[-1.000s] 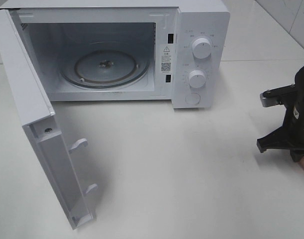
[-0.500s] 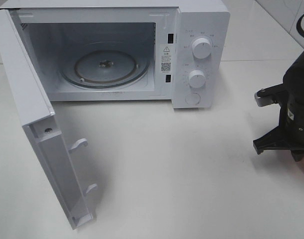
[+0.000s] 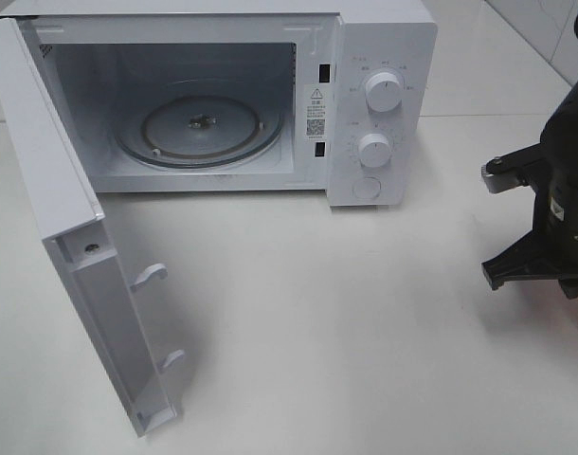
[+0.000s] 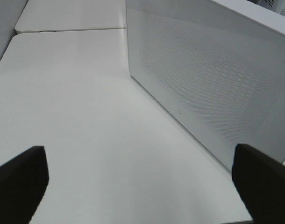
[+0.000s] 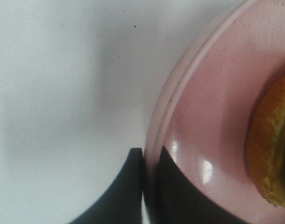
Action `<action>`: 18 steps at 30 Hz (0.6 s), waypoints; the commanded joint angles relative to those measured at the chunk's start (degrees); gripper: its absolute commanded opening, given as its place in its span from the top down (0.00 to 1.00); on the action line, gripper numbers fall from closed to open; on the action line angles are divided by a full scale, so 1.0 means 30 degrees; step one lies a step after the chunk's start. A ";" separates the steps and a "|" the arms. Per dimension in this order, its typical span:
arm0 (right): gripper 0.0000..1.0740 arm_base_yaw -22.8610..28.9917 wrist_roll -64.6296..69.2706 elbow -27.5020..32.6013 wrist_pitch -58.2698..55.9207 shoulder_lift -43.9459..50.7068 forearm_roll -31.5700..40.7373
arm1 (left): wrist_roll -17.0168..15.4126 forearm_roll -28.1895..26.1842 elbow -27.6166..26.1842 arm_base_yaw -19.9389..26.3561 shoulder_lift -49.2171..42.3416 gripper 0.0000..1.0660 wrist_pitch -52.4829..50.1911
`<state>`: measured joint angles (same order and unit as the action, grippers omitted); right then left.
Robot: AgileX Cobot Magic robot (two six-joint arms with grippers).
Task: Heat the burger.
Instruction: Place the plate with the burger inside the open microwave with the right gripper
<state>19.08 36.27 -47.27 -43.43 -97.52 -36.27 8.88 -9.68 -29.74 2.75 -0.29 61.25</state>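
The right end effector (image 5: 149, 154) has its two dark fingers almost together, clamped on the raised rim of the plate (image 5: 203, 116), one finger inside the rim and one outside. The plate is pink, round and glossy, with small light reflections on it. The burger (image 5: 273, 149) lies on this plate, near the far right side of the counter (image 3: 346, 332), well apart from the microwave (image 3: 384, 57). Only the edge of its bun shows, orange-brown and a little rough.

The left end effector (image 4: 142, 186) has its fingers wide apart and holds nothing. It hangs over bare counter, near a white panel (image 4: 203, 84) with a fine pattern of dots.

The microwave is a white box with a matte surface. Its door (image 3: 43, 171) stands fully open to the left, and two hook latches stick out from its inner edge. Inside lies a round glass turntable (image 3: 199, 128), with nothing on it. Two round white knobs (image 3: 382, 92) sit one above the other on the front panel, with a round button under them.

The counter is white, smooth and slightly shiny. Behind it, at the right corner, I see a wall of pale tiles (image 3: 545, 28).
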 commanded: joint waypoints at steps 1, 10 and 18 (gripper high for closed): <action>1.00 0.0210 -0.0038 0.0076 -0.1203 0.0516 -0.0821 | -0.0095 -0.0115 0.0038 0.0038 -0.0325 0.06 0.0076; 1.00 0.1604 -0.0019 0.0401 -0.2177 0.0726 -0.0783 | -0.0095 -0.0115 0.0038 0.0038 -0.0325 0.06 0.0076; 1.00 0.2846 0.0267 0.1356 -0.2215 0.0726 -0.0726 | -0.0095 -0.0115 0.0038 0.0038 -0.0325 0.06 0.0076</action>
<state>27.33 36.38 -43.32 -47.61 -95.91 -36.04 8.88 -9.68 -29.74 2.75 -0.29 61.25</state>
